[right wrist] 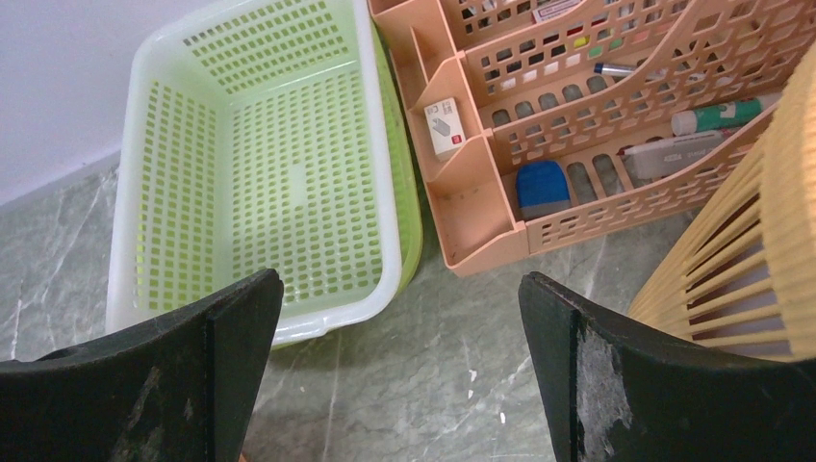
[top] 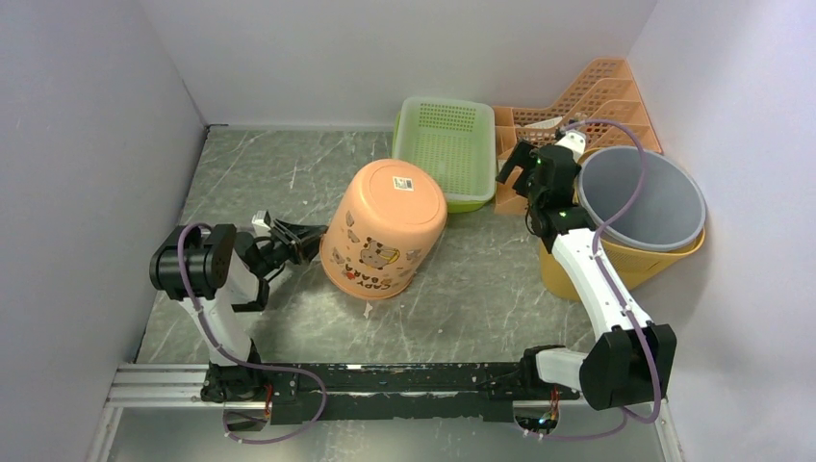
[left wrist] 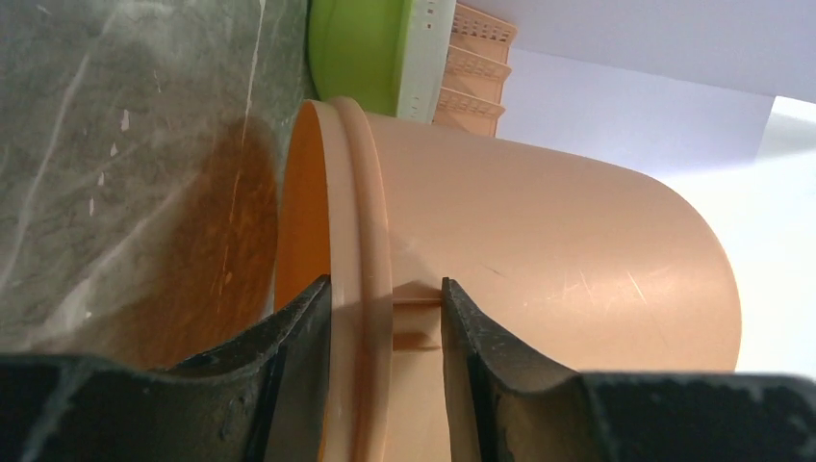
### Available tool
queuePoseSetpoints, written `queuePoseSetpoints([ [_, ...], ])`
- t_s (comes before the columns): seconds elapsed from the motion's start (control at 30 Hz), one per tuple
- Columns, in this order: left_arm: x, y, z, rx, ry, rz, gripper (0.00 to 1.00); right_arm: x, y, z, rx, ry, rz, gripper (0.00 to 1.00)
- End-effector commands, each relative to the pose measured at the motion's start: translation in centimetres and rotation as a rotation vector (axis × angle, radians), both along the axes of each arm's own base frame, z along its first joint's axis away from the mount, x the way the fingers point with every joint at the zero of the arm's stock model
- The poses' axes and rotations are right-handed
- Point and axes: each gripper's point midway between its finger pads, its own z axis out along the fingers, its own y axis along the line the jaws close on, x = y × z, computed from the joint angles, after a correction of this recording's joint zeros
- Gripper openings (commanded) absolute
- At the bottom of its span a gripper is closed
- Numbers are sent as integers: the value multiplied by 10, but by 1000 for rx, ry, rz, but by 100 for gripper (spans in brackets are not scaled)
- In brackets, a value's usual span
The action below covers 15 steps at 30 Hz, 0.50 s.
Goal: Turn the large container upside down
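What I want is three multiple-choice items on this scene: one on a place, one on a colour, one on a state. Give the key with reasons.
1. The green basket stands:
A. behind the orange bucket, at the back wall
B. between the arm bases
C. left of the left arm

2. The tub nested in the yellow basket is:
A. red
B. grey
C. green

3. The left jaws are:
A. wide open above the table
B. holding a pen
C. closed on the bucket's rim

Key: 1 A, the top view shows it beyond the bucket, against the wall. 2 B, its inside shows grey. 3 C, the left wrist view shows the jaws pressed on either side of the rim.
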Motion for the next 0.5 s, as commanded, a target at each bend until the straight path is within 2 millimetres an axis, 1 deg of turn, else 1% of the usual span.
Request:
queuePoseSetpoints([
  [0.0,-2,-3,44,89,-406,-50,49,2,-2,-4,-1,-1,-2,95],
  [0.17,6,-2,25,109,-379,-52,51,1,-2,-5,-9,4,5,95],
  [0.23,15,8,18,119,-362,-11,53,0,-1,-4,-9,4,8,96],
  [0.33,25,10,14,114,-358,-9,54,0,0,-3,-7,4,16,96],
  [0.47,34,13,12,110,-349,-2,53,-1,0,-1,-16,5,19,96],
])
